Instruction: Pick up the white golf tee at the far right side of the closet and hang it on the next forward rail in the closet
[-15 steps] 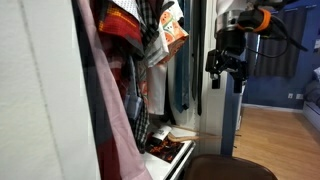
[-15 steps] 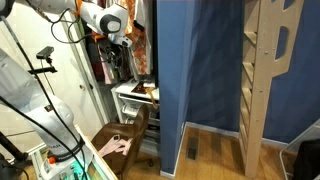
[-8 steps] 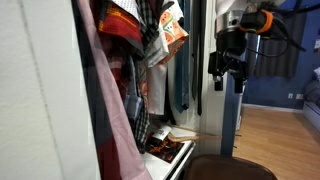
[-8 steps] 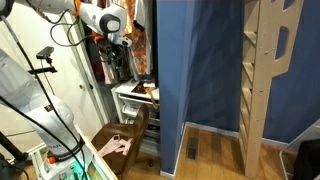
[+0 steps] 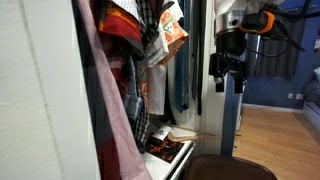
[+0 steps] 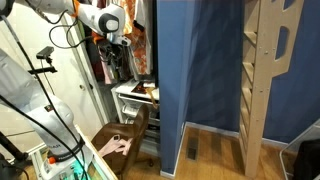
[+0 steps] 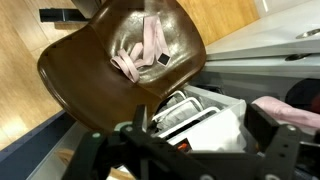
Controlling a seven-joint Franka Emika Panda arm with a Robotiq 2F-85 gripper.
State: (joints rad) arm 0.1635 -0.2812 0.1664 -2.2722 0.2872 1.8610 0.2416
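Observation:
The closet holds a row of hanging clothes (image 5: 140, 60): red, plaid, patterned and dark garments. I cannot pick out a white golf tee among them, and the rails are hidden behind the clothes. My gripper (image 5: 226, 78) hangs in the air outside the closet, to the right of the clothes and apart from them. It also shows in an exterior view (image 6: 119, 66) in front of the closet. In the wrist view the gripper (image 7: 200, 140) is open and empty, its two dark fingers spread wide above a white wire basket (image 7: 200, 110).
A brown chair (image 7: 110, 70) with a pink cloth (image 7: 140, 55) on its seat stands below the gripper; it shows in both exterior views (image 5: 230, 168) (image 6: 122, 135). A blue partition (image 6: 200, 70) and a wooden ladder frame (image 6: 262, 70) stand nearby.
The gripper has shifted very slightly to the right, away from the clothes. It has stayed open. Nothing else has moved.

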